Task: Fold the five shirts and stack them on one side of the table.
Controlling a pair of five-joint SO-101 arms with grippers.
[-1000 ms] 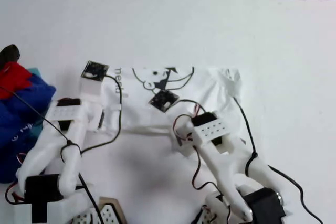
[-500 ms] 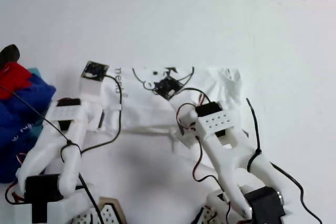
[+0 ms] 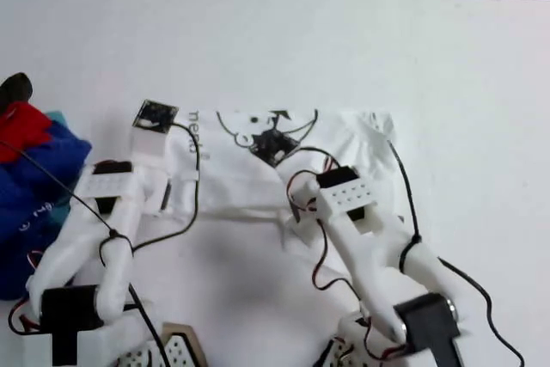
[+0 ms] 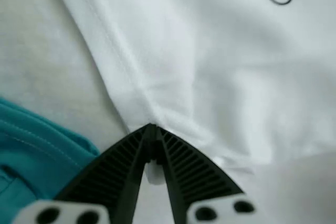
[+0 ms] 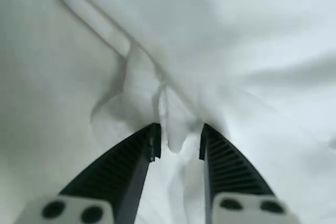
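A white shirt (image 3: pixel 258 174) with a black print lies flat in the middle of the table. My left gripper (image 4: pixel 153 130) is shut on the shirt's (image 4: pixel 220 77) hem; in the high view it (image 3: pixel 168 191) sits at the shirt's left edge. My right gripper (image 5: pixel 178 132) is open, and a bunched fold of the white shirt (image 5: pixel 173 124) lies between its fingertips. From above, it (image 3: pixel 290 217) is at the shirt's near edge, right of the middle.
A heap of blue, red and teal shirts (image 3: pixel 34 186) lies at the table's left edge, and teal cloth (image 4: pixel 31 150) lies close beside my left gripper. The white table (image 3: pixel 344 49) stretches bare behind and to the right of the shirt.
My right arm pushed forward over the shirt, then stayed about where it was. The left arm has kept still.
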